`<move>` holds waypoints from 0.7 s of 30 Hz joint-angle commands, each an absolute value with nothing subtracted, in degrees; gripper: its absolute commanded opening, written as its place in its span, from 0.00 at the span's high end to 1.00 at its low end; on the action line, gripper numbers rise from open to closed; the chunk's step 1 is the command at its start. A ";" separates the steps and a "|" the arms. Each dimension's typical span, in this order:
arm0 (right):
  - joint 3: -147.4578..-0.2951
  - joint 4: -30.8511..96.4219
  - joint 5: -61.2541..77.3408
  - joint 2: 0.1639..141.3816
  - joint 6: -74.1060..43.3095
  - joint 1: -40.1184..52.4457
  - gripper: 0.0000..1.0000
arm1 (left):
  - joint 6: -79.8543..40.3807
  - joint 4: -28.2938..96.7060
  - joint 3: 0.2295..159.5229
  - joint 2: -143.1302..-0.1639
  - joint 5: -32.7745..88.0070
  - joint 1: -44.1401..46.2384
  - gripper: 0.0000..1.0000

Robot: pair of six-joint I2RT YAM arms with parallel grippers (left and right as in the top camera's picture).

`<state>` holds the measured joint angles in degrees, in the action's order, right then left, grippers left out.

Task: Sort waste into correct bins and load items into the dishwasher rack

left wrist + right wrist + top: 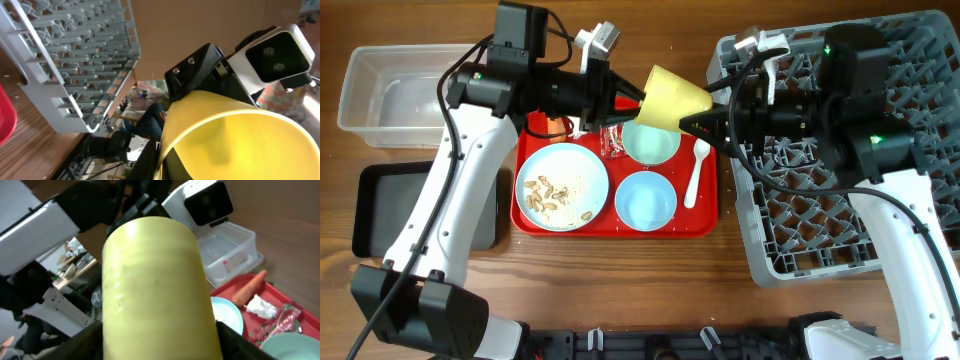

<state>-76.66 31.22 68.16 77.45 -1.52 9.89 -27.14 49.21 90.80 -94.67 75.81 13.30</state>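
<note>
The small yellow cup hangs in the air above the red tray, between my two grippers. My left gripper pinches its rim from the left, seen in the left wrist view on the cup. My right gripper clasps the cup's body from the right, with a finger on either side of the cup. The grey rack stands at the right. The carrot, tissue and wrapper lie on the tray's far side.
The red tray holds a plate with scraps, a mint bowl, a light blue bowl and a white spoon. A clear tub stands far left, with a black tray in front of it.
</note>
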 commanded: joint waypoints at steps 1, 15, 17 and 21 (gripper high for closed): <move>-77.89 29.17 72.53 77.71 -1.98 10.66 0.43 | -27.49 48.99 90.85 -94.76 78.00 13.13 0.96; -77.91 51.13 24.23 72.60 -9.63 -0.05 0.45 | -27.46 50.15 90.85 -94.76 52.38 8.71 0.00; -77.91 55.66 17.76 72.88 -11.20 -0.86 0.45 | -27.46 50.63 90.85 -94.76 50.63 8.21 0.00; -77.91 64.12 4.80 75.55 -17.67 -0.95 0.44 | -27.42 50.85 90.85 -94.76 49.32 7.97 0.00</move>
